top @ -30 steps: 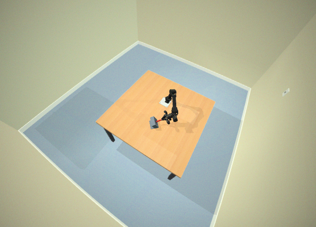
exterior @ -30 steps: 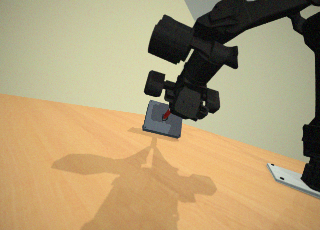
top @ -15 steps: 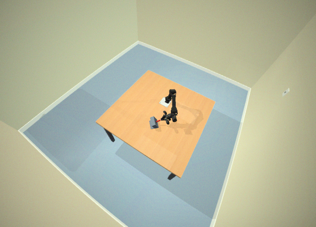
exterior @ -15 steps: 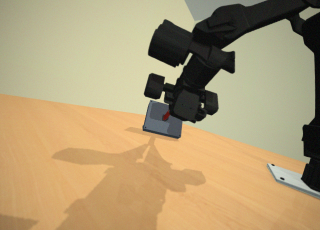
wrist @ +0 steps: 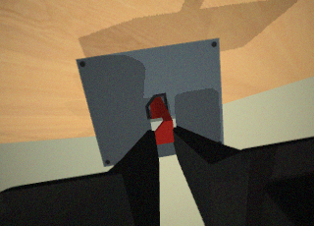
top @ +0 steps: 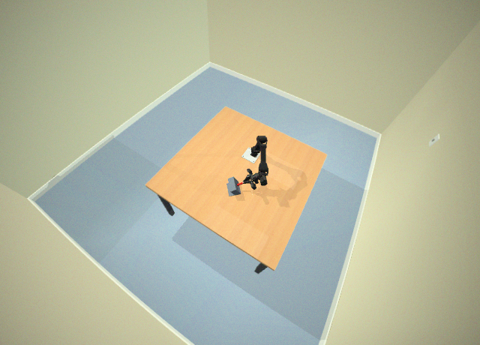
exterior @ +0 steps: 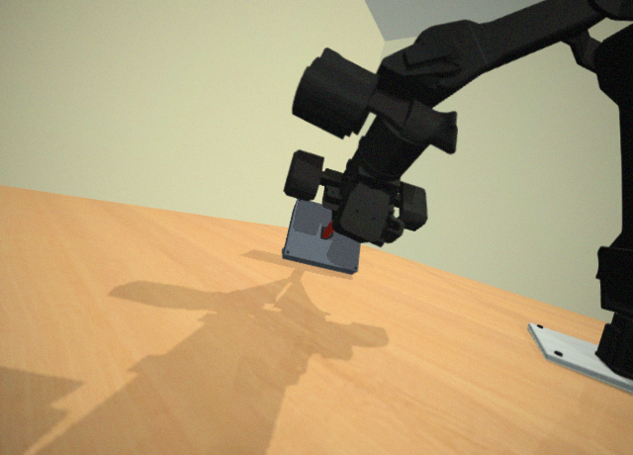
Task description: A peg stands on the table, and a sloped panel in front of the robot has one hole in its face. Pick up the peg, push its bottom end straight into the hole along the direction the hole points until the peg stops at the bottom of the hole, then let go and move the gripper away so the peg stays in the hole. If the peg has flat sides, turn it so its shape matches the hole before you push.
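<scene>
Near the middle of the overhead frame, the black two-fingered claw [top: 244, 182] [exterior: 334, 224] [wrist: 163, 134] pinches the slim red peg [top: 240, 184] [exterior: 327, 230] [wrist: 165, 130], which juts out beyond its fingertips, far end at the dark-rimmed hole [exterior: 323, 234] [wrist: 148, 108] in the sloped blue-grey panel [top: 233, 187] [exterior: 309, 243] [wrist: 118, 108].

The room is softly lit, the arm [exterior: 486, 46] nearly black. Broad shadows fall across the bench [top: 201, 163] [exterior: 434, 399] [wrist: 39, 98]; fine grain blurs edges.
</scene>
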`<state>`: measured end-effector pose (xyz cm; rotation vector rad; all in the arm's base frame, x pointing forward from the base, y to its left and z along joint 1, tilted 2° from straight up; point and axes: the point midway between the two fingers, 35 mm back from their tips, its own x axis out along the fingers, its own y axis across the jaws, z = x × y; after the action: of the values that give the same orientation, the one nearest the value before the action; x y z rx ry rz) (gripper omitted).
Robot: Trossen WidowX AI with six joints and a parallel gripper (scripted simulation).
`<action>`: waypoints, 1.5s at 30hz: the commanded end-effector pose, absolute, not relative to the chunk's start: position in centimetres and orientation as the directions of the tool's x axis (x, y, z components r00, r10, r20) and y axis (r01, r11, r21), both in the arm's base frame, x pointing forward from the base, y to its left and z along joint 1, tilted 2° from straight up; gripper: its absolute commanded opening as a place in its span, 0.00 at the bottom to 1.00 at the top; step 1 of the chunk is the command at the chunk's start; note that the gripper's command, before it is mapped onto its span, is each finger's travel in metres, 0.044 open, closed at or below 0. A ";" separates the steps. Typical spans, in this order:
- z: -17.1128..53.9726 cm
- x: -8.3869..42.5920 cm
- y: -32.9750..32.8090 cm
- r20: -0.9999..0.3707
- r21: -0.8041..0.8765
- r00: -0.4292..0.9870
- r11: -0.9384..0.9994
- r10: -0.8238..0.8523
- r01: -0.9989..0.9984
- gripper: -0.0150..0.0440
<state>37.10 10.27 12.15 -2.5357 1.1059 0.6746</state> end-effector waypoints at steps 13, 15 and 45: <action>11.6 37.6 9.7 -0.528 -0.075 0.594 -0.663 -0.607 -0.744 0.25; 11.6 37.7 9.7 -0.528 -0.075 0.594 -0.663 -0.607 -0.744 0.25; 11.9 37.3 10.2 -0.528 -0.075 0.593 -0.662 -0.608 -0.746 1.00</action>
<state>37.37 9.83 11.65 -2.5387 1.1117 0.6851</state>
